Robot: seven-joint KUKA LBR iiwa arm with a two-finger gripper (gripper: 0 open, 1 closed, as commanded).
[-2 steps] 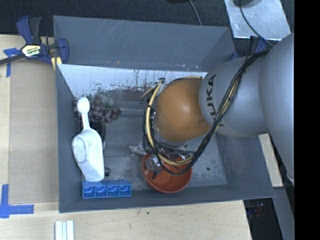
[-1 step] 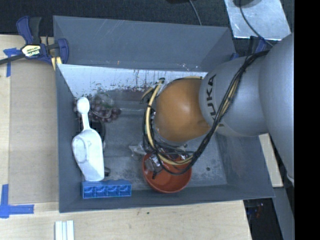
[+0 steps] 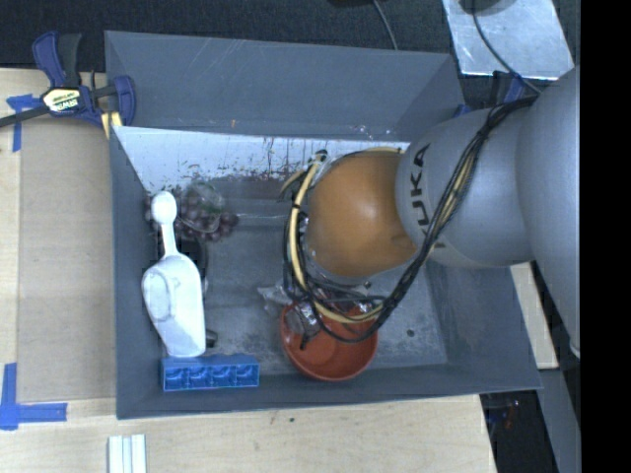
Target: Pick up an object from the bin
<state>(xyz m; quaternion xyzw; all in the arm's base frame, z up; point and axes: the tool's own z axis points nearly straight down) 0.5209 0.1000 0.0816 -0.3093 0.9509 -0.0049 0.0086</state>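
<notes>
My gripper (image 3: 299, 308) hangs low near the front of the bin, mostly covered from above by the arm's wrist. Right beneath it sits a round red-brown bowl (image 3: 330, 355), its far rim touching or just under the gripper. A white plastic scoop (image 3: 174, 299) lies along the left side, handle pointing to the back. A blue studded brick (image 3: 210, 373) lies flat at the front left, just below the scoop. A dark, lumpy bunch (image 3: 207, 221) rests at the back left.
The arm with its orange wrist cover and cables covers the back and middle of the bin's right half and hides the floor there. The bin's sloped walls rise close behind the bowl at the front.
</notes>
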